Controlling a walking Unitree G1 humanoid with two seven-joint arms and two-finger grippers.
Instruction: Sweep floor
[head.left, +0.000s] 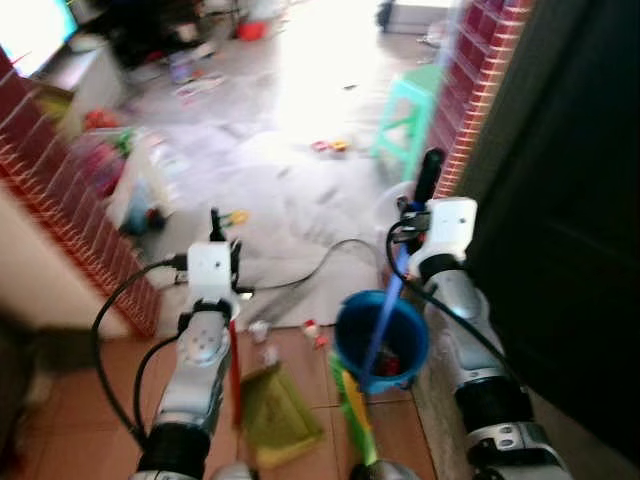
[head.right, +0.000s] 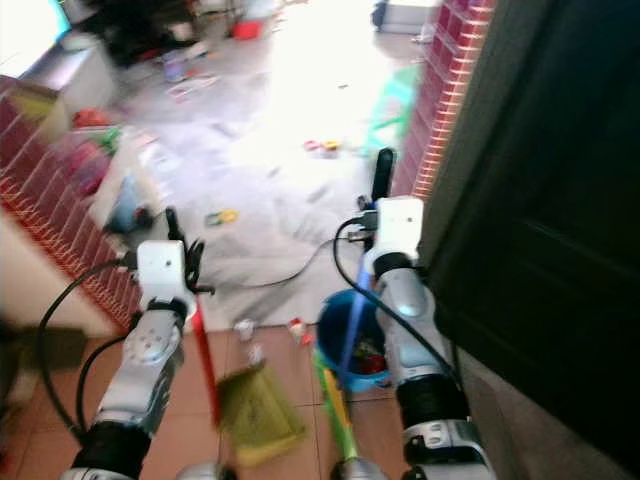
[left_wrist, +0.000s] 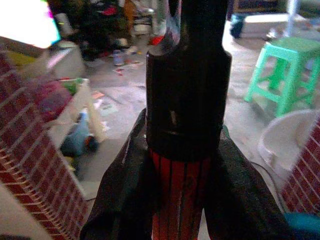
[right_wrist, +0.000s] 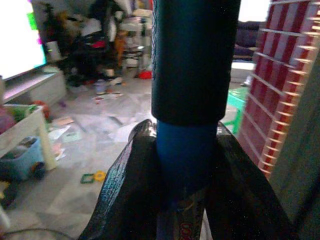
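Head camera, left arm: I see my left gripper (head.left: 215, 232) raised in front of me, clamped on the red handle (head.left: 234, 372) of the dustpan (head.left: 277, 412), which hangs low over the terracotta tiles (head.left: 70, 410)
Head camera, right arm: my right gripper (head.left: 418, 212) is closed on the blue broom handle (head.left: 383, 310), whose black cap (head.left: 429, 175) sticks up above the wrist; the shaft runs down past a blue bucket (head.left: 352, 335) standing just beside a brick pillar (head.left: 470, 95)
Head camera, floor: small scraps of litter (head.left: 312, 331) lie near the bucket where the tiles meet the pale marble floor (head.left: 290, 190), and a black cable (head.left: 320, 265) curls across it (the whole picture is blurred)
Head camera, room: a green plastic stool (head.left: 408, 112) stands farther off by the pillar, another brick pillar stands on my left, and a dark door (head.left: 570, 200) is on my right
Left wrist camera: both black fingers (left_wrist: 120, 195) press on the ribbed red handle (left_wrist: 177, 195), with its black grip (left_wrist: 187, 85) rising above them; the green stool (left_wrist: 287, 65) and a white tub (left_wrist: 287, 140) sit beyond
Right wrist camera: the fingers (right_wrist: 130, 190) are tight around the blue handle (right_wrist: 185, 155) just below its black cap (right_wrist: 195, 60); a white table (right_wrist: 25, 125) with a blue bin (right_wrist: 20, 157) under it and scattered toys (right_wrist: 92, 176) are behind
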